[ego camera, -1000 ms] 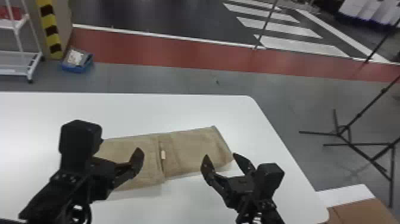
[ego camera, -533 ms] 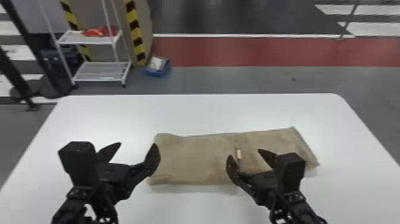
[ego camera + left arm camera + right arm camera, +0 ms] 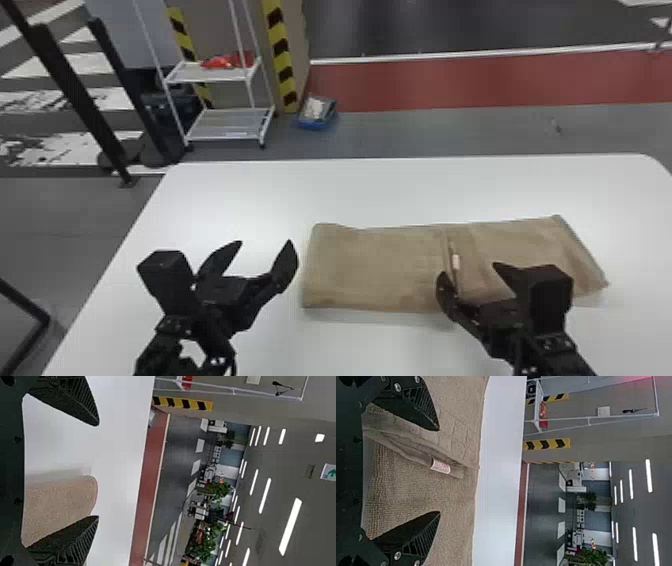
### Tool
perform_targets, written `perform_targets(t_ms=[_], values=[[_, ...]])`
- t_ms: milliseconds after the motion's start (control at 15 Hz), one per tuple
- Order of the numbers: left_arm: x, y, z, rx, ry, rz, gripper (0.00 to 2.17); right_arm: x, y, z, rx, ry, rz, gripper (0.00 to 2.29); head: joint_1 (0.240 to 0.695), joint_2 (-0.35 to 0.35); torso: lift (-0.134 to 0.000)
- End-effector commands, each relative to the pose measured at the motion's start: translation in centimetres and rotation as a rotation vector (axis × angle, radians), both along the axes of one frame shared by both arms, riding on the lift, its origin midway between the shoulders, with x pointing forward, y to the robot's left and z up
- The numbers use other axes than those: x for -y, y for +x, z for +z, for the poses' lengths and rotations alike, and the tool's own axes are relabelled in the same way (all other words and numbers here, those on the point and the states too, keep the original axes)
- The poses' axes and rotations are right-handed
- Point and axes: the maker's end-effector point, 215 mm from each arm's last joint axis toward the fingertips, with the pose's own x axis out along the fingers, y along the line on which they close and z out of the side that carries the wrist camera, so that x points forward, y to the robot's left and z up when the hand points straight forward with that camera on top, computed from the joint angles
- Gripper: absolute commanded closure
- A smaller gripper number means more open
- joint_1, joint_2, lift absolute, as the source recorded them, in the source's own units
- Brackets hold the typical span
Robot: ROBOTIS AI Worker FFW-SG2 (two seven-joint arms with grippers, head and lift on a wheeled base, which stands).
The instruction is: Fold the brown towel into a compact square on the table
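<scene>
Brown towel (image 3: 370, 270): long flat strip on white table (image 3: 350, 195), ctr to lower rt of head-view frame; white tag (image 3: 455, 261) nr its mid. L gripper (image 3: 265, 243), lower left, released, fingers apart, nr towel's left end. R gripper (image 3: 469, 270), lower rt, also released, fingers wide, at towel's lower edge; can't tell if touching.

The left end effector (image 3: 264, 244) stands open, both fingers over bare table near the brown towel (image 3: 59, 504).
</scene>
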Motion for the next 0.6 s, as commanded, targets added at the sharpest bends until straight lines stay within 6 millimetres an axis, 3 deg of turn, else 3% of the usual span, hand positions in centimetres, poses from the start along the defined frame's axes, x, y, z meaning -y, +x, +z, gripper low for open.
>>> perform_targets(t_ms=[0, 267, 533], values=[[-1.0, -0.1, -1.2, -0.006, -0.029, 0.017, 0.04, 0.2, 0.3, -0.8, -0.014, -0.012, -0.001, 0.15, 0.695, 0.148, -0.118], [-1.3, -0.1, -0.9, 0.002, -0.052, 0.007, 0.04, 0.2, 0.9, -1.8, -0.025, -0.031, 0.005, 0.22, 0.695, 0.159, -0.118], [-1.2, -0.2, -1.1, -0.001, -0.062, 0.006, 0.04, -1.2, 1.0, -1.2, -0.006, -0.022, 0.041, 0.39, 0.695, 0.163, -0.118]])
